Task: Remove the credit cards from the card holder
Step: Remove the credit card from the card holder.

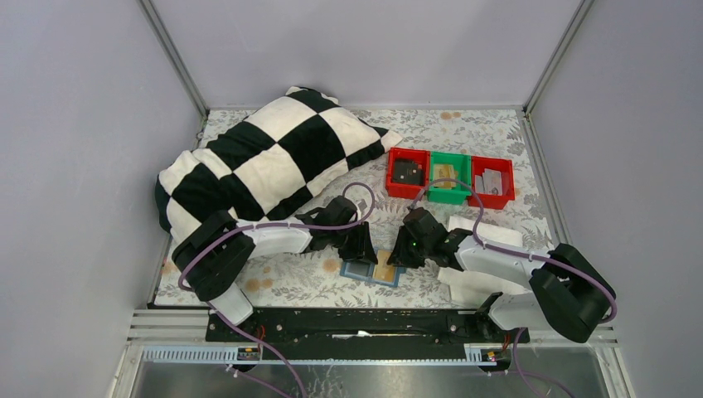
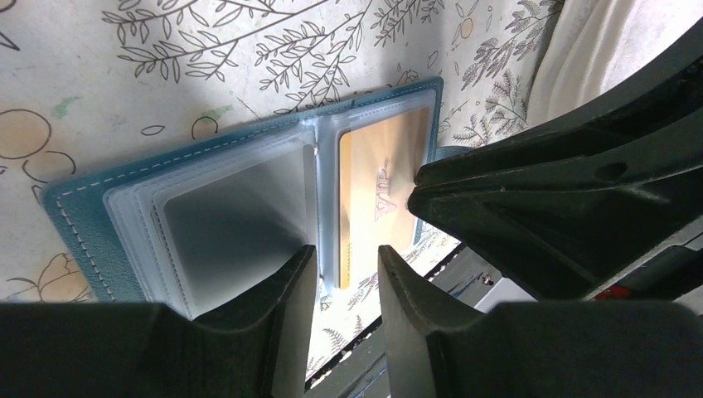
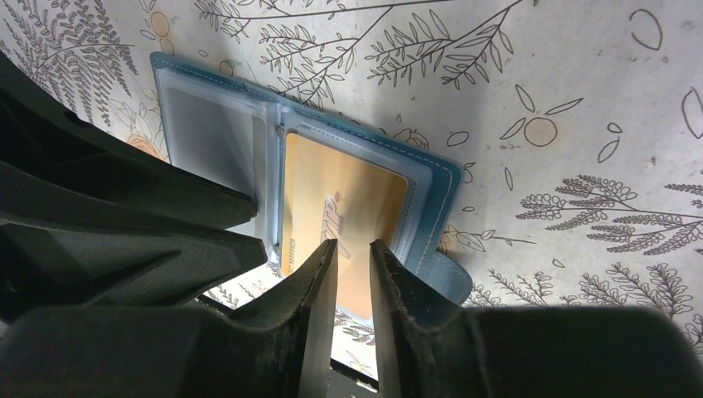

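The step in hand is drawing out the first card. The card holder (image 1: 371,271) lies open and flat on the counter (image 1: 464,133), at its near middle, between the two arms. A gold card (image 3: 348,195) sits in the clear sleeve of its right panel, and its near end seems to stick out past the sleeve. The sleeves on the left panel seem to hold a grey card.

The right hand (image 3: 354,249) is poised over the right edge of that card, fingers slightly parted and holding nothing. The left hand (image 2: 346,257) hovers at the holder's spine, likewise slightly parted and empty.

Next, I judge, the left hand must pin the holder down while the right nips the card's free end and slides it toward the near side. The card is thin and lies flat, so getting a finger under it looks fiddly.

The counter wears a floral cloth. A checked pillow (image 1: 265,157) lies far left, and red and green bins (image 1: 448,178) stand far right. Plain grey walls enclose it.
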`<action>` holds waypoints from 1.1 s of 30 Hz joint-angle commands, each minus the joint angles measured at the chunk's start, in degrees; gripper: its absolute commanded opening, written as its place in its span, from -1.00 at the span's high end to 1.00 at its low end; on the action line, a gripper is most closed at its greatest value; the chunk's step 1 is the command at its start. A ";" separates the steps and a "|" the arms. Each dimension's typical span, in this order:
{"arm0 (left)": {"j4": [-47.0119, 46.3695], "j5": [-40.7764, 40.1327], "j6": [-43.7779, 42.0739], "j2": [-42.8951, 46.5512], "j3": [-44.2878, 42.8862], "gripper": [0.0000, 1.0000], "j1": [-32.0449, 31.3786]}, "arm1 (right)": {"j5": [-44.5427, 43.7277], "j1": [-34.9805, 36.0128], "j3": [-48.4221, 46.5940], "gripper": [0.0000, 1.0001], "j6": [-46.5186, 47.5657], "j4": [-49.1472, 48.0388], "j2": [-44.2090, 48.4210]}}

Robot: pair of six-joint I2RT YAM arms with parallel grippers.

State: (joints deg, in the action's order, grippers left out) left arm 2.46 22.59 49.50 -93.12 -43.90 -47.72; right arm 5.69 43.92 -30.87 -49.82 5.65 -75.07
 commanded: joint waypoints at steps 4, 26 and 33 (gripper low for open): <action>-1.28 -0.38 -1.42 -0.99 -0.51 0.24 -0.18 | -2.41 0.29 1.33 0.42 -1.19 0.74 2.14; -0.19 -2.28 -1.77 -2.20 0.04 0.31 -0.18 | -1.70 0.30 3.20 0.41 -1.64 -0.92 3.80; -0.40 -2.72 -1.61 -2.17 -0.05 0.33 -0.16 | -0.34 0.41 2.93 0.43 -1.57 -2.78 1.60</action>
State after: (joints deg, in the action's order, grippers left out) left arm 1.54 22.28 49.34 -94.28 -43.90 -47.75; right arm 5.39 43.92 -27.88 -51.29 4.14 -72.66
